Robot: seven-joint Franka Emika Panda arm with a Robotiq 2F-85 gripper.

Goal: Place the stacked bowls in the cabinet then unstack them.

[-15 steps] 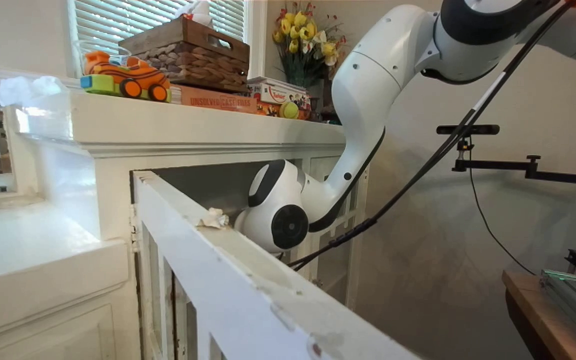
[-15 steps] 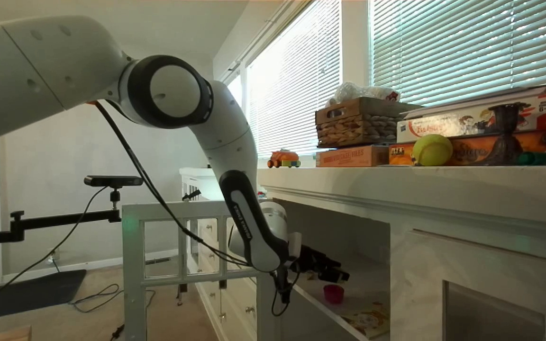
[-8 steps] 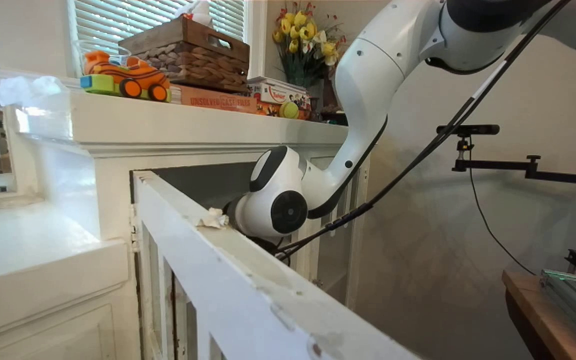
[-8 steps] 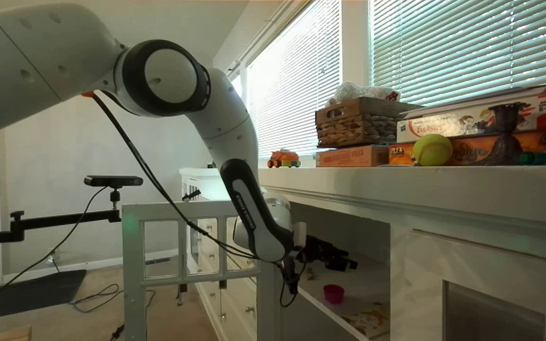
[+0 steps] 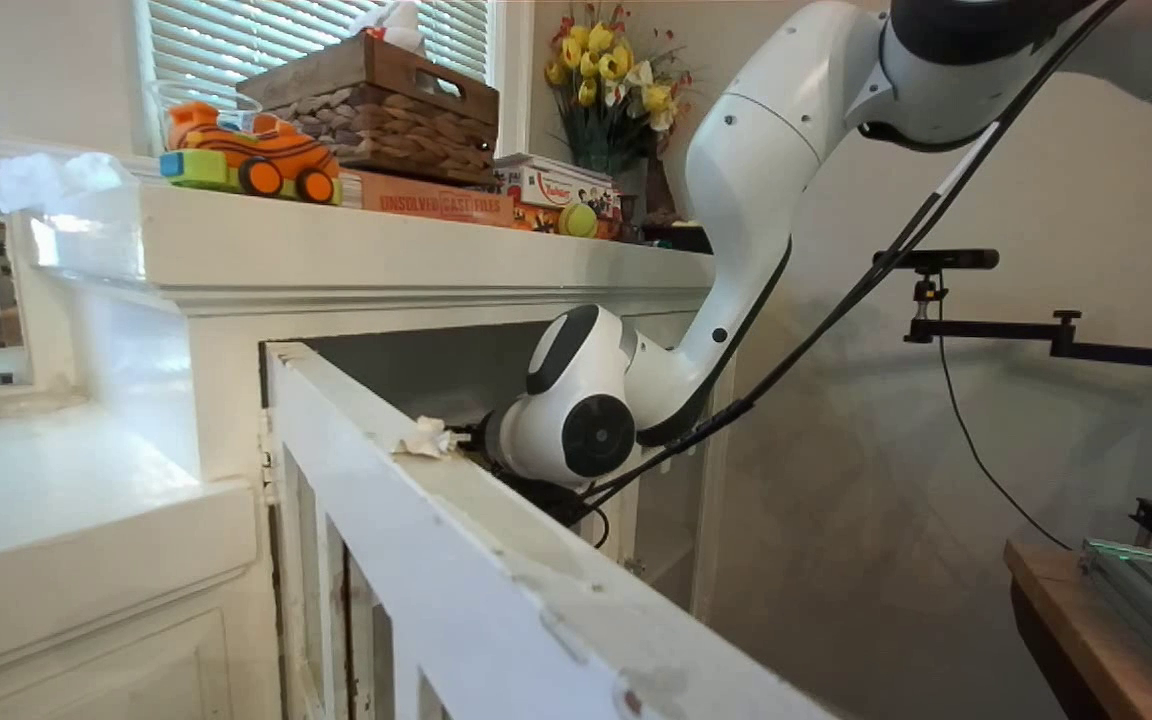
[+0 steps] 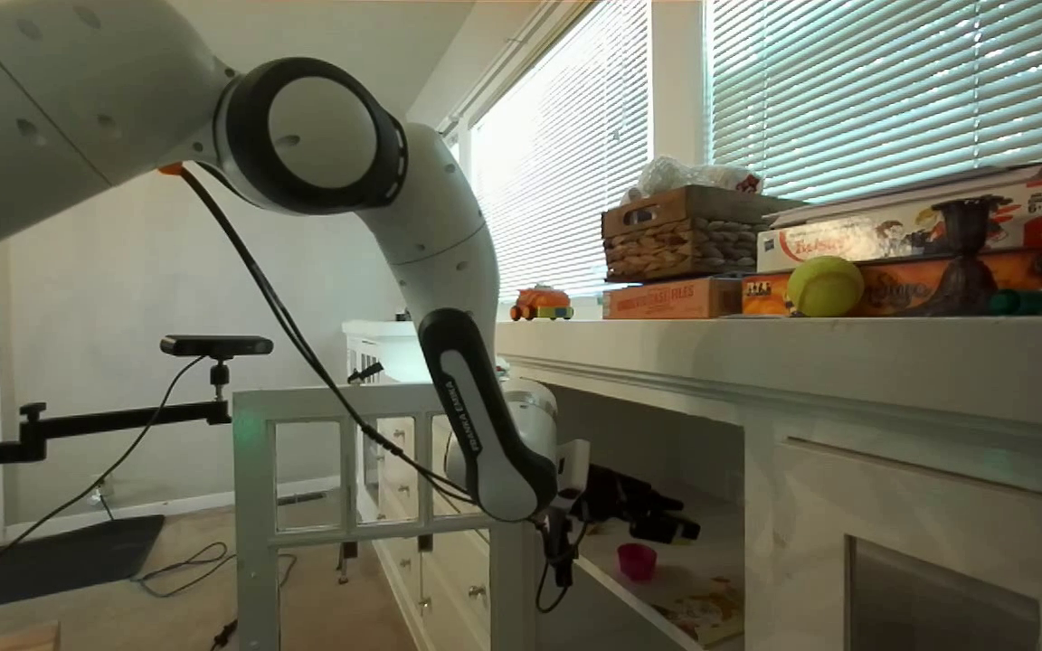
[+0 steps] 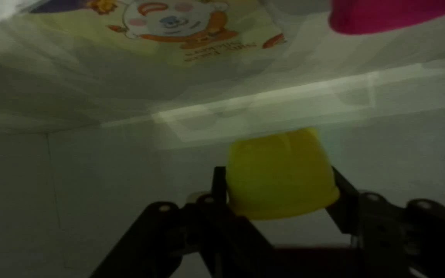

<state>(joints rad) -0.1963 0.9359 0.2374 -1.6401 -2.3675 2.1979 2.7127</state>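
A white robot arm [image 6: 313, 136] was bent down to the mouth of a white wooden cabinet [image 6: 810, 371], just right of its swung-out door [image 5: 516, 570]. Inside, the black gripper [image 7: 280, 178] held a small yellow bowl [image 7: 278, 168], one finger [image 7: 219, 181] pressed to each side. The wrist view showed the shelf [image 7: 91, 83] at its top, so up and down seemed swapped there; read that way, the bowl's wider rim faced up and its narrower base down. It appeared to hang above the shelf, before the far wall [image 7: 110, 173]. A pink bowl [image 6: 637, 561] stood on the shelf close to the front edge, apart from the yellow one, with a printed sheet [image 6: 705, 615] lying to its right.

With the bowls separate, unstacking looked partly done, and setting down the yellow bowl was probably the step in hand. Doing it well called for a slow, level descent to a spot away from both pink bowl and sheet, because the gripper's bulky knuckles could nudge a neighbour. The bowl looked light and tapered, so squeezing harder might have made it slip. Only once its base sat flat should the fingers have parted, evenly, before a straight retreat that kept the wrist [image 5: 556, 420] off the nearby door.
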